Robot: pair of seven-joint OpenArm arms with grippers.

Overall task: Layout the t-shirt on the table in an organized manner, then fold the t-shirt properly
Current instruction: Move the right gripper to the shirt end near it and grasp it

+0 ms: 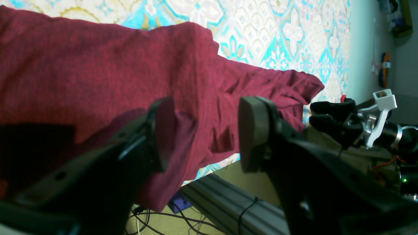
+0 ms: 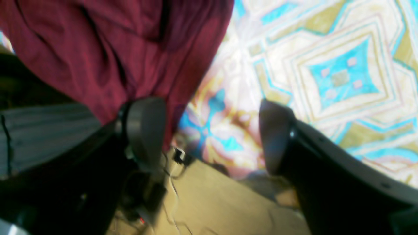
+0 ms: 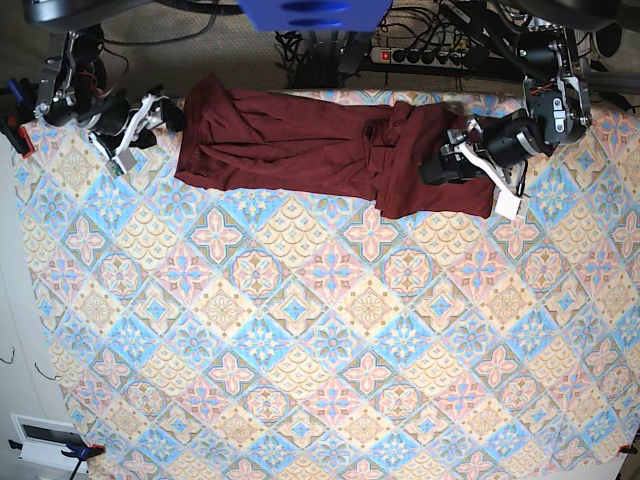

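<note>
The maroon t-shirt lies stretched along the far edge of the table, bunched and creased toward its right end. My left gripper sits over that bunched end. In the left wrist view its jaws stand apart above the wrinkled cloth, and no fold touches the fingertips. My right gripper is at the shirt's other end. In the right wrist view it is wide open at the table edge, with the shirt's hem beside one finger and only the tablecloth between them.
A power strip and cables lie beyond the far edge, where a blue part overhangs. An aluminium rail and wires run under the table edge. The other arm's gripper shows past the shirt's end. A white device sits at the near left corner.
</note>
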